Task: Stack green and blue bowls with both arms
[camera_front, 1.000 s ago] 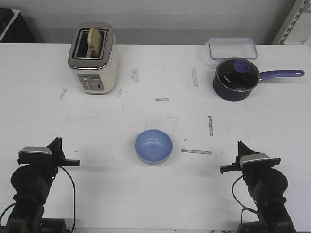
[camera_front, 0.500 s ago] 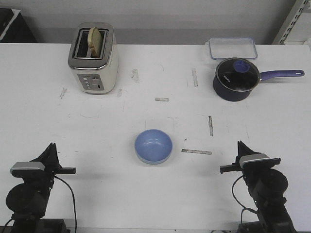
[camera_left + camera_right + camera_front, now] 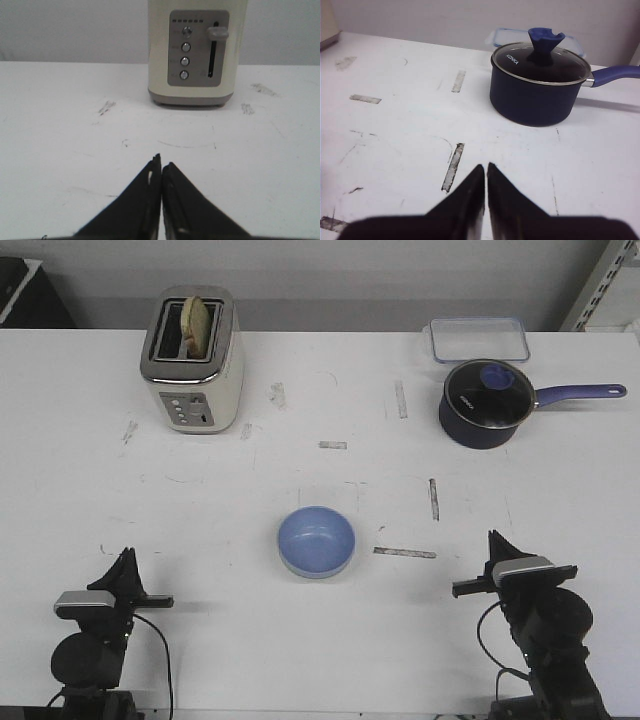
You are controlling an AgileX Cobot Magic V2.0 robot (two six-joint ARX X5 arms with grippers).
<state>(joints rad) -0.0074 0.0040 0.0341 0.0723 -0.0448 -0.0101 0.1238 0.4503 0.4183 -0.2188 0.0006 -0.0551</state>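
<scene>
With my left pincer and right pincer both pressed shut on nothing in the lower corners, I judge nothing stacked: the blue bowl sits at lower centre, on its own.

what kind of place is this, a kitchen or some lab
Most likely a robot lab set up with kitchen props, not a real kitchen: a bare, scuffed white table with tape marks, holding a toaster, a lidded saucepan and a blue bowl.
</scene>
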